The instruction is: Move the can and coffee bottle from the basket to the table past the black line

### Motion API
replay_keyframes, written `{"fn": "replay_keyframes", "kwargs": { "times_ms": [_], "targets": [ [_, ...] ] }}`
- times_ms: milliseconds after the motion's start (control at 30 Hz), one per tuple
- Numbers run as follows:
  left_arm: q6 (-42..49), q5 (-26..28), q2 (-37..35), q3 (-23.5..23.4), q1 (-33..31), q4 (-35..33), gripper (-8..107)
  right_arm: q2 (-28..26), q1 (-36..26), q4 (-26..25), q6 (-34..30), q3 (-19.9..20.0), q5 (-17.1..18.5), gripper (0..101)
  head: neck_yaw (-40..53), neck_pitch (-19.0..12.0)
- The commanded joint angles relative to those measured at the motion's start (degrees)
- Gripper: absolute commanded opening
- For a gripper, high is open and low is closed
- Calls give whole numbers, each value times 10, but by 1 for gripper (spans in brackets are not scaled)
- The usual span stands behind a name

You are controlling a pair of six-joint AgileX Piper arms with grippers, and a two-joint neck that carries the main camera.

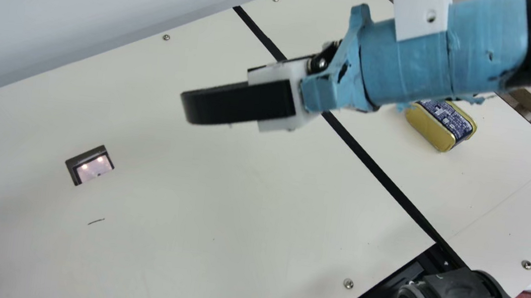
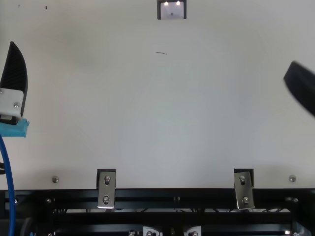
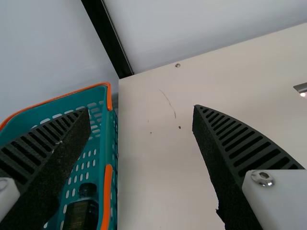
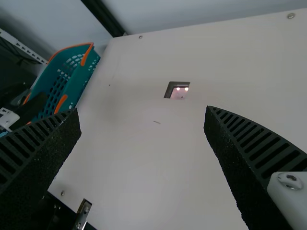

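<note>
On the cream table (image 1: 242,181), the gold and dark-blue can (image 1: 441,123) lies beyond the black line (image 1: 382,177) in the main view. The dark coffee bottle (image 3: 81,213) is inside the teal basket (image 3: 98,129), near its orange-edged wall. At the top view's left edge is my left gripper (image 2: 15,73); in its wrist view the left gripper (image 3: 141,115) stands open beside and above the basket, nothing between its fingers. My right gripper (image 1: 238,103) hangs over the table before the black line, partly covering it; the right gripper (image 4: 144,112) is open and holds nothing.
A small dark-framed square (image 1: 89,165) lies on the tabletop. Metal brackets (image 2: 106,189) and a black frame (image 2: 177,195) run along the table's near edge. A pale wall (image 3: 216,24) rises behind, with a black post (image 3: 110,38) close to the basket.
</note>
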Motion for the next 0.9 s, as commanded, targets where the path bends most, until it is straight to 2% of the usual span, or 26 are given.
{"fn": "replay_keyframes", "kwargs": {
  "times_ms": [0,333,533,567,700,867],
  "targets": [
    [0,0,0,0,0,0,90,-18,23,-9,25,3,0,101,-12,-12],
    [0,0,0,0,0,0,90,-107,98,-59,143,7,0,101,-12,-12],
    [0,0,0,0,0,0,90,-167,154,-119,242,-4,0,101,-12,-12],
    [0,0,0,0,0,0,90,-151,138,-99,202,-2,2,101,-12,-12],
    [0,0,0,0,0,0,90,-169,154,-116,242,-5,6,101,-12,-12],
    [0,0,0,0,0,0,90,-169,154,-118,243,-5,2,101,-12,-12]
  ]
}}
